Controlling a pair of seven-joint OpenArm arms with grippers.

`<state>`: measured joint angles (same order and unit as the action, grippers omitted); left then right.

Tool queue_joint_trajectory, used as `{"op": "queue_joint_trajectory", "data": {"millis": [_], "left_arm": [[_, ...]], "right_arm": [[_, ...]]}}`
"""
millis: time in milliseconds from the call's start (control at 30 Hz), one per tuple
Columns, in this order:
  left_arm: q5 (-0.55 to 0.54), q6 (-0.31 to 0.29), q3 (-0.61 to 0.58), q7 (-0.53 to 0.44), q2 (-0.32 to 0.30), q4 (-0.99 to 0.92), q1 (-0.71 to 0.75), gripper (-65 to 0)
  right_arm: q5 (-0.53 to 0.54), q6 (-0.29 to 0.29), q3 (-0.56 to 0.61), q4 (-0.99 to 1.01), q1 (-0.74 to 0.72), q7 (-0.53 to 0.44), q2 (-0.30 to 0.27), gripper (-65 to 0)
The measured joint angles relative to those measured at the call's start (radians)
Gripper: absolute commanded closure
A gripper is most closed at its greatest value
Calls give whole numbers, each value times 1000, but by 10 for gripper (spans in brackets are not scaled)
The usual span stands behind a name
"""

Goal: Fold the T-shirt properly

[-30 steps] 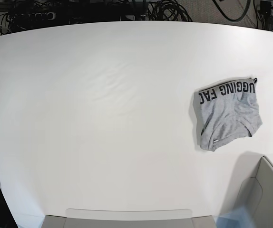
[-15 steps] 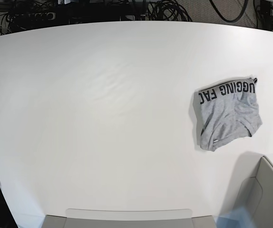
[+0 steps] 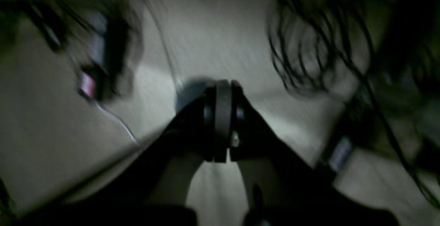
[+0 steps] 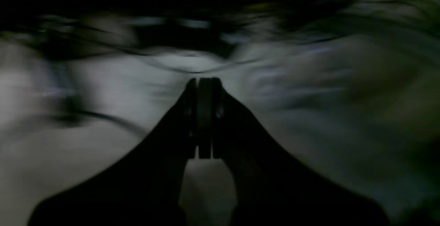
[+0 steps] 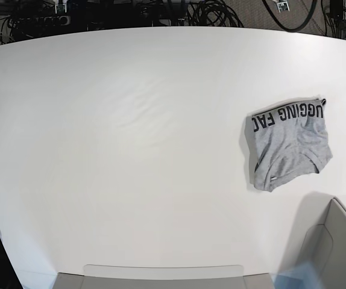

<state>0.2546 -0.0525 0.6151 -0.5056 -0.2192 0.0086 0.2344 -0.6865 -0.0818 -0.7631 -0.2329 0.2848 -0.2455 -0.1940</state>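
The heather-grey T-shirt (image 5: 289,143) lies folded into a small bundle at the right of the white table (image 5: 131,138) in the base view, with black block lettering along its far edge. The tips of both grippers show at the top edge of the base view. In the left wrist view my left gripper (image 3: 222,121) is shut and empty, seen against blurred floor and cables. In the right wrist view my right gripper (image 4: 204,117) is shut and empty, in a dark blurred scene. The T-shirt does not show in either wrist view.
A grey open box (image 5: 336,253) stands at the table's front right corner, and a flat grey panel (image 5: 161,276) lies along the front edge. Black cables (image 5: 215,12) lie beyond the table's far edge.
The T-shirt and the table have not changed in the base view. Only small shifts show among the cables and gripper tips at the far edge.
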Motion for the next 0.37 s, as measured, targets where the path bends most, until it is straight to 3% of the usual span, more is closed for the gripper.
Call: {"op": "queue_joint_trajectory", "data": {"millis": [167,233,300,367], "left_arm": [[1,-3,0,18,21,-7,17,0],[8,-7,0,29,32,-11,17,0],[7,-7,0,31,48,-13,15,0],[7,-8,0,32,54,-13,12,0]], "right_arm": [[-167,-277,0,31,-35,-16,17,0],[-211,-357,0,43,-34,-8,17,0],[-208,-411,0,54,-35,-6,14,0],[-208,-408,0,76,-49,-6,11,0]]}}
